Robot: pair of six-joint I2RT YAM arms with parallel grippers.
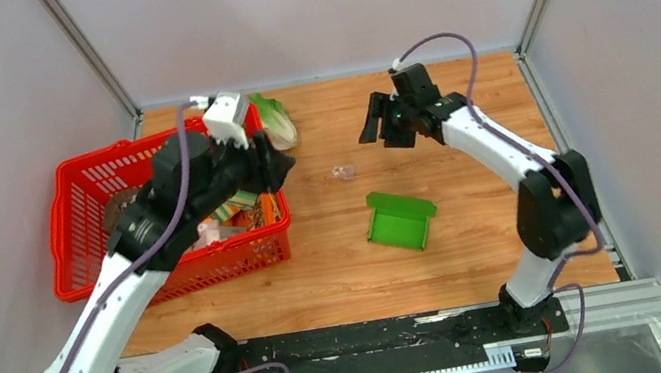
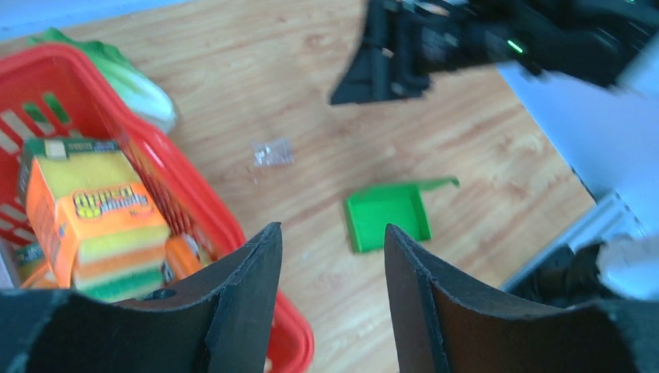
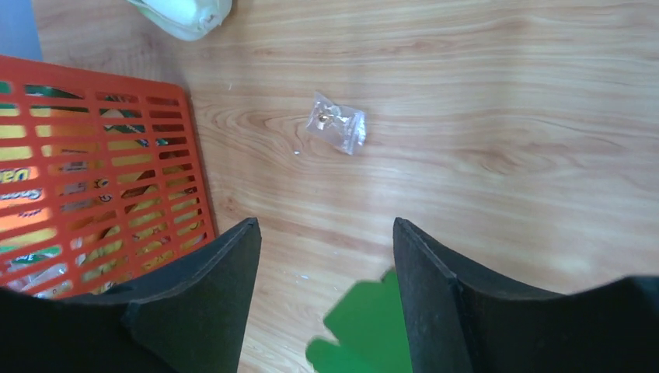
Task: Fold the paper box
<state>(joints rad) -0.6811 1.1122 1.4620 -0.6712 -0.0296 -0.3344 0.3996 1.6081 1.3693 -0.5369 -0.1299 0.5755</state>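
A: Left side first. Where is the left gripper (image 2: 330, 233)?

B: Above the right rim of the red basket (image 1: 66, 205). The jaws are spread with nothing between them. In the top view the paper box (image 1: 401, 225) lies at about 4 o'clock from it, out on the table (image 1: 480, 253) near the middle, and it touches nothing.

A: Long axis of the box?

B: Roughly 9 to 3, tipped a shade toward 10 to 4. One long flap stands up along its far edge.

A: And the right gripper (image 1: 382, 134)?

B: It hangs beyond the box with its jaws apart and empty. The box sits at 6 o'clock from it, nearly straight back toward the bases. I judge the right arm the nearer one, and its gripper is lower above the table than the left one.

A: Anything in the way?

B: A small clear packet (image 1: 341, 172) lies at about 10 o'clock from the box, apart from it. The lettuce (image 1: 275, 120) lies farther off, by the basket's far corner.

A: What is hidden?

B: The right wrist view shows only a green corner at its bottom edge. The rest is cut off or behind its right finger. The left wrist view shows the box just beyond its right fingertip, but the picture is soft and the other arm is a blur. I cannot tell which tabs are creased or tucked.
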